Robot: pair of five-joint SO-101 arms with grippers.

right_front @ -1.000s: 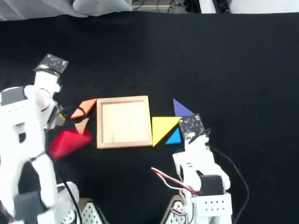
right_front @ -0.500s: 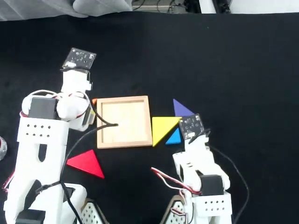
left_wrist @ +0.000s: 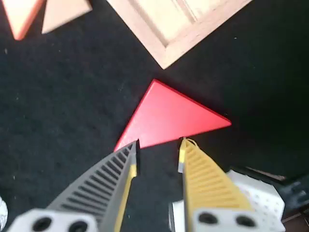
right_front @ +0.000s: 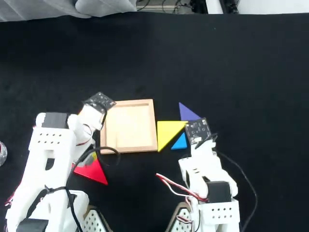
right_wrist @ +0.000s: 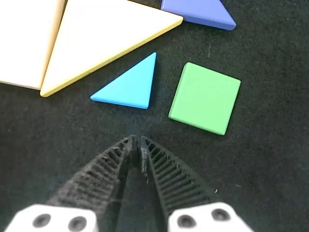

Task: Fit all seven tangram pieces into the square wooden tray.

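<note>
While both arms stand at the near edge of the black table (right_front: 241,72), the left arm (right_front: 48,159) folds forward over the left side of the square wooden tray (right_front: 153,125). Its left claw (left_wrist: 158,145) points down, fingers parted by a moderate gap, and both tips lie at one edge of the red triangle (left_wrist: 169,118); whether they touch it cannot be told. The right arm (right_front: 207,179) crouches right of the tray. Its right claw (right_wrist: 136,142) has its fingertips pressed together, holding nothing, near the light blue triangle (right_wrist: 128,87) and the green square (right_wrist: 205,98). The yellow triangle (right_front: 167,131) touches the tray's right rim, with the purple triangle (right_front: 186,113) beyond. The orange piece (left_wrist: 19,14) and the tan triangle (left_wrist: 63,9) lie left of the tray.
</note>
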